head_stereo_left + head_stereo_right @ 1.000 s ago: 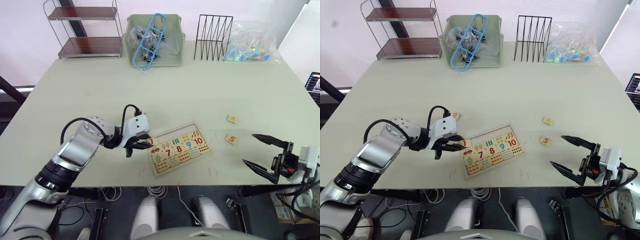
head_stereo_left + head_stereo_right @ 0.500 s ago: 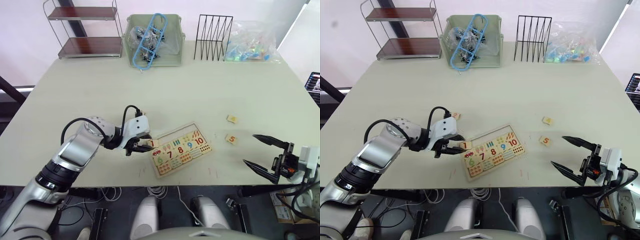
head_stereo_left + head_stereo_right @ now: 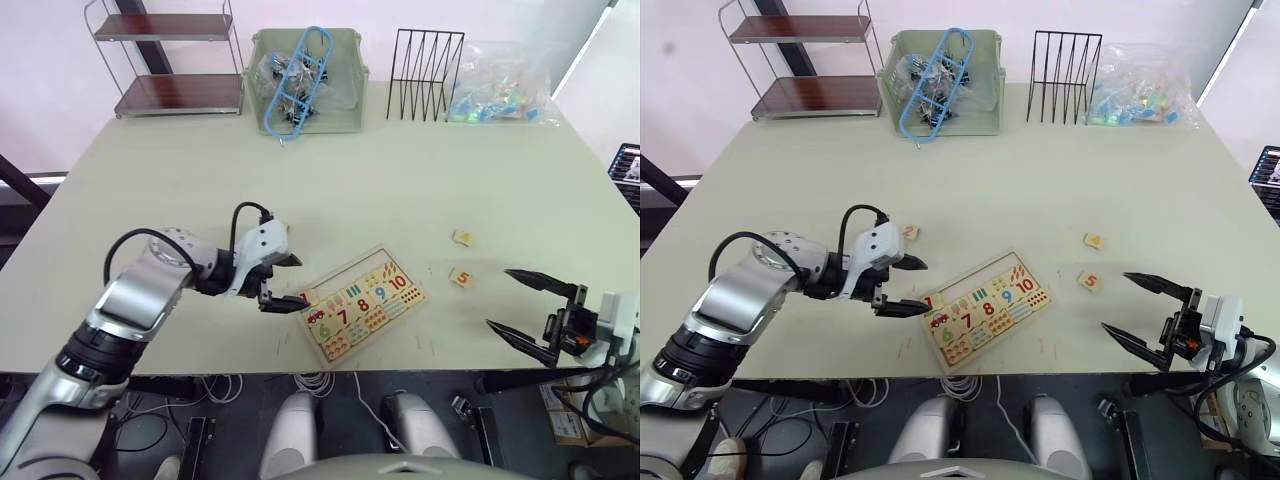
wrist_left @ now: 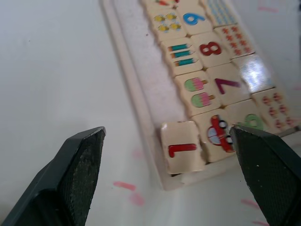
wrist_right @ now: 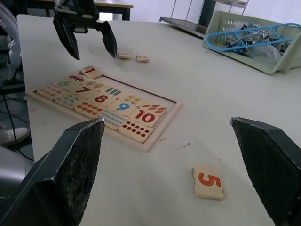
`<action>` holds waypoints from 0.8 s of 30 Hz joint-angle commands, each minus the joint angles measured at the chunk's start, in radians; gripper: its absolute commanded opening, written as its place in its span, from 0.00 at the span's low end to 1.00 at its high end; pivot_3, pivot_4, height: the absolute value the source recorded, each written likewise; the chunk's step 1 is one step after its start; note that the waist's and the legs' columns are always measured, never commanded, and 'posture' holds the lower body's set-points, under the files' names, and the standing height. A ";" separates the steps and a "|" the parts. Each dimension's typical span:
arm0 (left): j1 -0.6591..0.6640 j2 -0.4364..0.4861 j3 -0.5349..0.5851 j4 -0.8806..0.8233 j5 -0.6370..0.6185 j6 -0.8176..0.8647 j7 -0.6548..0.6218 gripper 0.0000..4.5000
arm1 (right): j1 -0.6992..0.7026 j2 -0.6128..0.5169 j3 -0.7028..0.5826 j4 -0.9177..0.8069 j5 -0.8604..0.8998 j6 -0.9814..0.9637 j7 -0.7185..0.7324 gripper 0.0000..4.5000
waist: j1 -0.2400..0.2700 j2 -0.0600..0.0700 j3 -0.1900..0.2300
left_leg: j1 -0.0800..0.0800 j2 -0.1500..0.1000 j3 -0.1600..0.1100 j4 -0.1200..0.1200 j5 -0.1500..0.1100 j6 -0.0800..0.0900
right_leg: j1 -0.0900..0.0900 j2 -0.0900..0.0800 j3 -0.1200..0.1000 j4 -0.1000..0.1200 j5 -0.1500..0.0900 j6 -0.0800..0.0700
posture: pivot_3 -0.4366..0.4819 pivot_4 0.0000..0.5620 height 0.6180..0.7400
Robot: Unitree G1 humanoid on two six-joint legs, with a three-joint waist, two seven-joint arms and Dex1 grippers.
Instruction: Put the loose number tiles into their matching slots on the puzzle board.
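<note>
Tile 1 (image 4: 182, 151) sits at the puzzle board's (image 3: 345, 278) corner slot; left gripper (image 3: 278, 281) and right gripper (image 3: 530, 308) both spread apart.

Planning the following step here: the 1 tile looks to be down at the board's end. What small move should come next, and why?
Probably send the open left gripper to the two loose tiles lying just beyond it. The 1 tile sits released at the end slot of the puzzle board, slightly askew, and the rest of that row is bare.
</note>
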 commanded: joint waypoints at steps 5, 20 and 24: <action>-0.027 -0.011 0.061 0.066 -0.009 -0.054 0.033 0.99 | -0.016 -0.012 -0.011 0.003 0.010 -0.016 0.012 1.00 | 0.001 0.000 0.000 | 0.000 0.000 0.000 0.000 0.000 0.000 | 0.000 0.000 0.000 0.000 0.000 0.000 | 0.48 0.27 1.00; 0.060 -0.034 0.019 0.184 0.071 -0.334 0.003 0.03 | -0.019 -0.015 -0.015 0.011 0.013 -0.011 0.027 1.00 | 0.001 0.000 0.000 | 0.000 0.000 0.000 0.000 0.000 0.000 | 0.000 0.000 0.000 0.001 0.000 0.000 | 0.48 0.27 1.00; 0.075 -0.045 0.016 0.192 0.081 -0.364 -0.009 0.03 | -0.018 -0.016 -0.016 0.011 0.013 -0.011 0.028 1.00 | 0.001 0.000 0.000 | 0.000 0.000 0.000 0.000 0.000 0.000 | 0.000 0.000 0.000 0.001 0.000 0.000 | 0.48 0.27 1.00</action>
